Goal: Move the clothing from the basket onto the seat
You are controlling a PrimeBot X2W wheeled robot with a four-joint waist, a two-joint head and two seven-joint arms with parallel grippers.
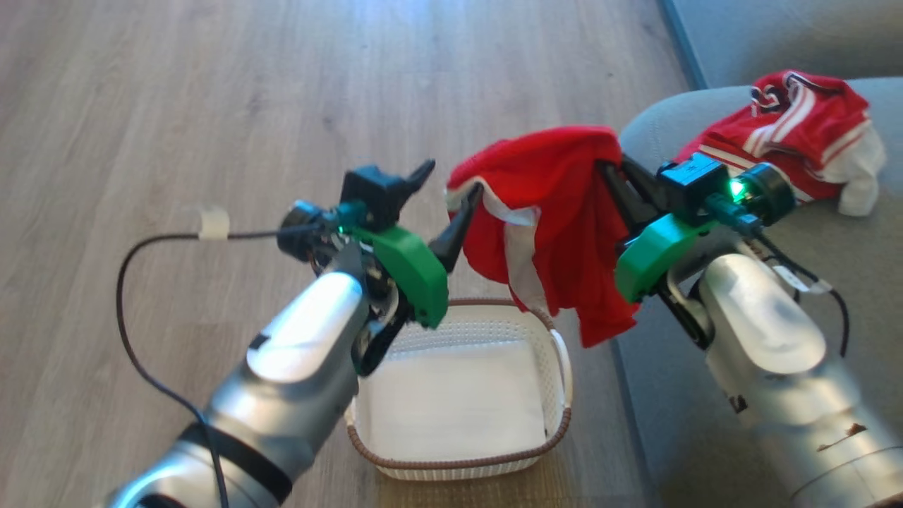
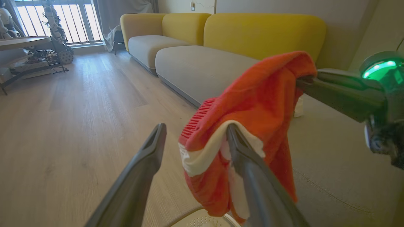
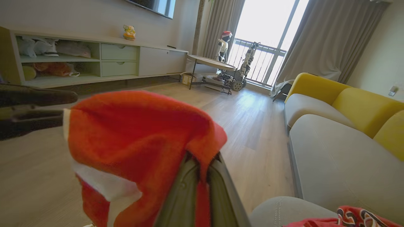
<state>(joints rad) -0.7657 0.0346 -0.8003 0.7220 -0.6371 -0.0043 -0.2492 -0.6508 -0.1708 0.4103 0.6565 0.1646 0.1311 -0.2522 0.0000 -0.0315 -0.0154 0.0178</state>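
Head view: a red garment (image 1: 557, 204) with white trim is held in the air above the far rim of the basket (image 1: 494, 462), close to the seat's edge. It is pinched in the closed right pincer (image 1: 608, 173), whose fingertips are buried in the fabric. The left pincer (image 1: 453, 178) is spread open. In the left wrist view one of its fingers is seen touching the garment's white hem, while the other stands clear.

A second red garment (image 1: 797, 134), striped white, is crumpled on the grey seat (image 1: 868, 254) to the right. The basket is set on a pale wood-plank floor (image 1: 211, 106), just beside the seat, and a flat white liner sheet (image 1: 458, 402) is seen in its bottom.

Right wrist view: a long room is shown, with a low sideboard (image 3: 120, 60) of drawers and open shelves, a round table (image 3: 211, 61), grey curtains (image 3: 328, 37) and a bright railed window (image 3: 268, 34). Yellow backrests (image 3: 359, 107) are seen behind grey sofa cushions.
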